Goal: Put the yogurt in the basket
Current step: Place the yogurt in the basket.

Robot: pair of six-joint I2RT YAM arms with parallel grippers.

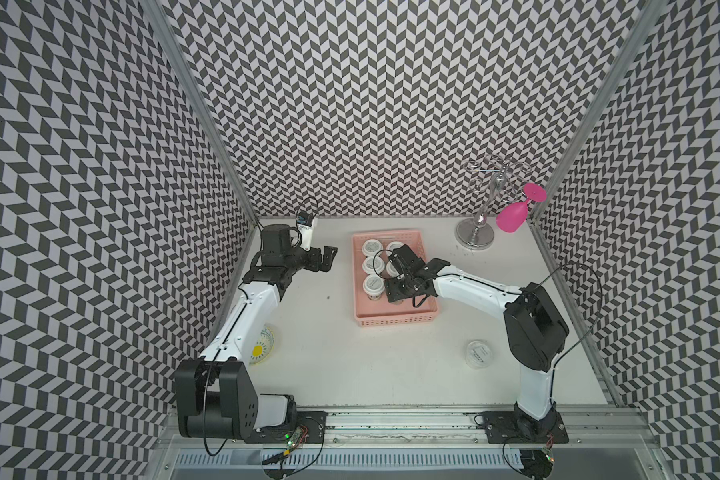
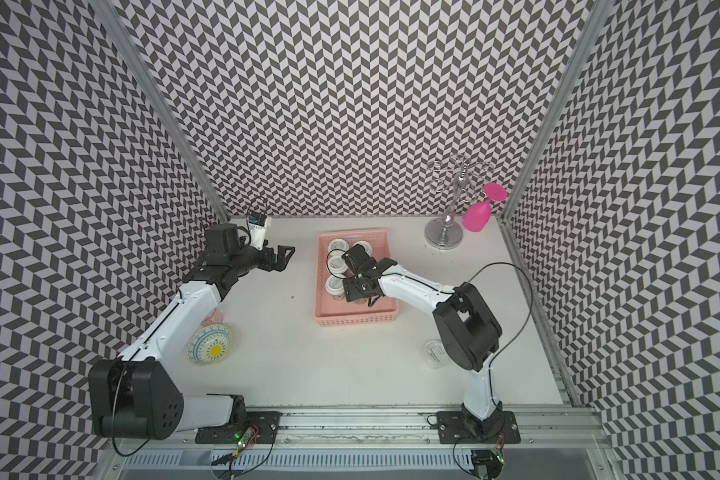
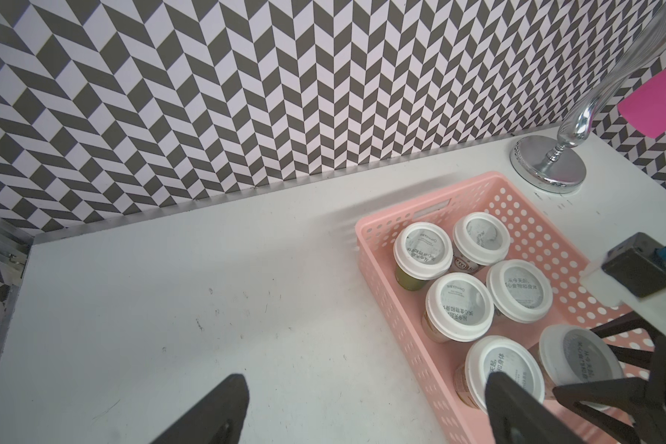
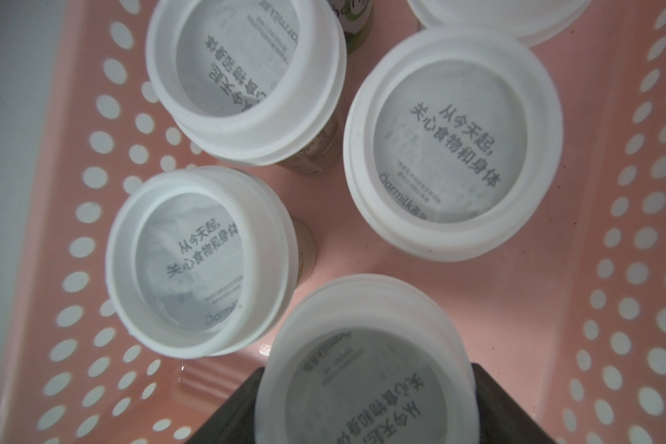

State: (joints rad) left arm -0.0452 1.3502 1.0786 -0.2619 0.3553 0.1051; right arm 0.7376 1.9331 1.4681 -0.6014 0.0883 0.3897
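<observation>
Yogurt tubs, small and round with flat white lids bearing dark print, stand six together inside the shallow salmon-pink plastic basket with perforated sides; they fill its far part in two rows, and the sides that show are green, brownish or white. In both top views the basket lies on the white bench a little beyond its middle, its long sides running away from the robot.

The right hand reaches down into the basket over the nearest tub of the right row; in the right wrist view this nearest tub sits between the two dark fingers, which flank its lid closely on both sides; whether they press on it or only stand beside it, I cannot tell. In the left wrist view the same tub leans a little compared with its neighbours.

A seventh tub, translucent with a white lid, stands upright on the bench outside the basket, well apart from it, on the near right beside the right arm's dark elbow.

The left hand hangs over bare bench just beside the basket's far left corner; its jaws are spread wide with nothing between them.

A chrome stemware stand with a bright pink plastic wine glass hanging from it occupies the far right corner; a patterned bowl with a yellow centre lies near the left arm.
</observation>
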